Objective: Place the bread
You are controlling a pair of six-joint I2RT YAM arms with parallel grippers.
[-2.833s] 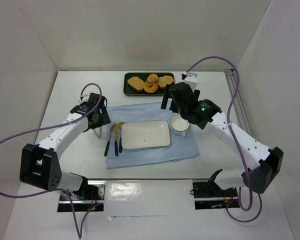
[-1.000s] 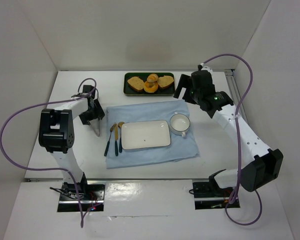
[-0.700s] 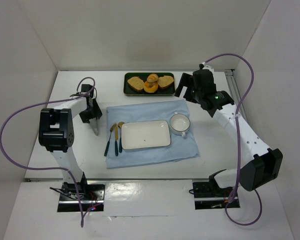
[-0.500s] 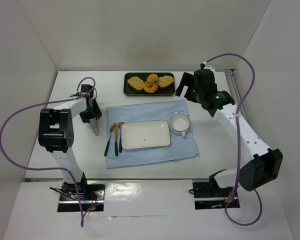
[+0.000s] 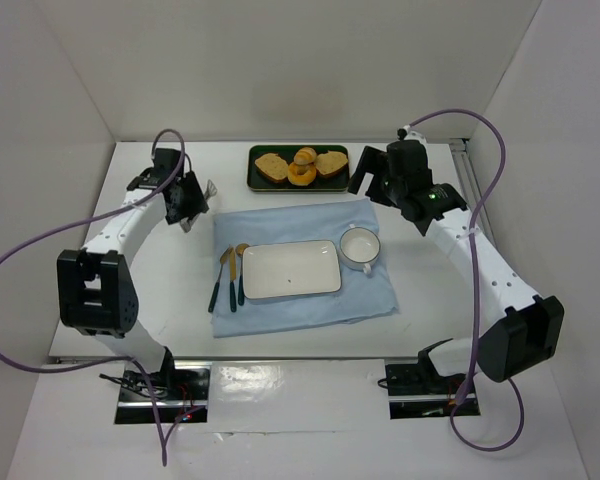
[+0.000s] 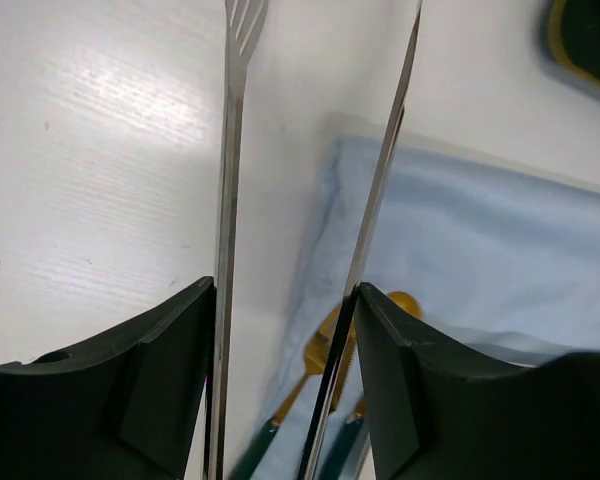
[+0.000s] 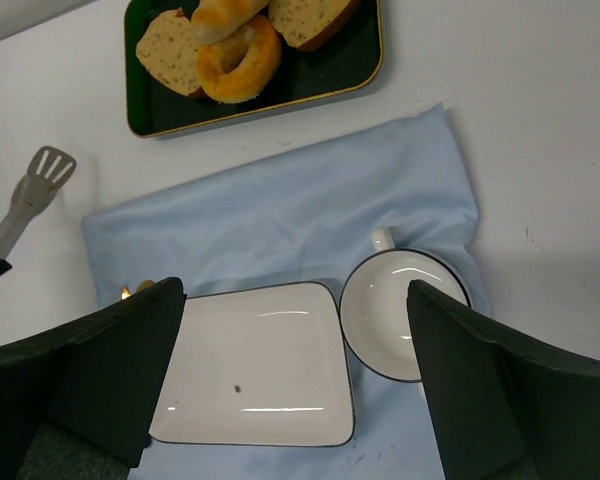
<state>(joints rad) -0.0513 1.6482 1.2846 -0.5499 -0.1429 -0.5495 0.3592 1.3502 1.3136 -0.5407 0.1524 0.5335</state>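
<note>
The bread (image 5: 306, 155) is a small golden-brown roll lying on top of the other baked goods in the dark green tray (image 5: 252, 172) at the back; in the right wrist view the bread (image 7: 230, 14) sits at the top edge. My left gripper (image 5: 188, 198) hovers left of the blue cloth, partly open around metal tongs (image 5: 207, 188) whose two blades (image 6: 228, 200) run forward between its fingers (image 6: 160, 370). The tongs' slotted tip (image 7: 38, 180) shows in the right wrist view. My right gripper (image 5: 372, 182) hangs open and empty, right of the tray and above the cloth's back corner.
A blue cloth (image 5: 280, 222) carries a white rectangular plate (image 5: 290, 268), a white cup (image 5: 360, 247) and gold cutlery with teal handles (image 5: 228, 275). The tray also holds two toast slices (image 5: 271, 166) and an orange ring doughnut (image 5: 301, 176). White walls enclose the table.
The left gripper closed partway on the tongs, then lifted and carried them toward the table's back. The right arm shifted sideways.
</note>
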